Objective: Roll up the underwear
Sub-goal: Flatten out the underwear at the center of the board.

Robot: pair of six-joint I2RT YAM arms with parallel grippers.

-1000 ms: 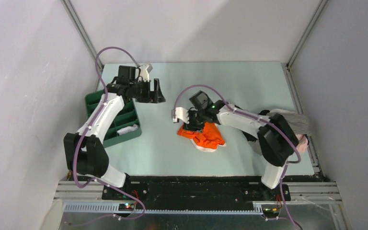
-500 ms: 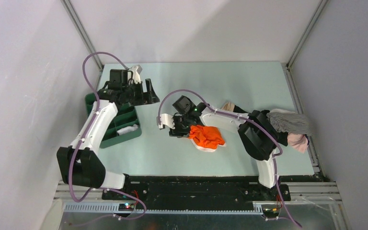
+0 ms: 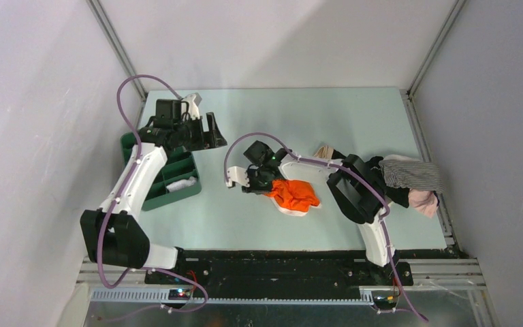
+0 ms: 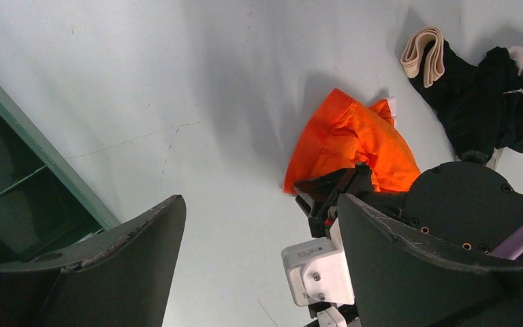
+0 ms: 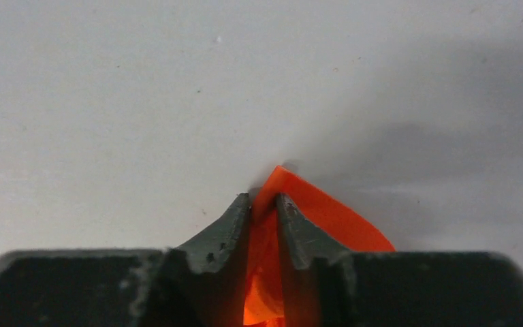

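The orange underwear (image 3: 294,193) lies bunched with a white edge near the table's middle. It also shows in the left wrist view (image 4: 354,143). My right gripper (image 3: 257,182) is at its left end, shut on a fold of the orange cloth (image 5: 264,225), low over the table. My left gripper (image 3: 212,135) is open and empty, held up above the table to the left, by the green bin; its fingers (image 4: 109,259) frame the view.
A green divided bin (image 3: 151,192) stands at the left with a white item inside. A pile of clothes, black, striped grey (image 3: 414,174), pink and beige, lies at the right edge.
My right gripper came down, closing on the left edge of the orange underwear. My left arm barely moved and now stays still.
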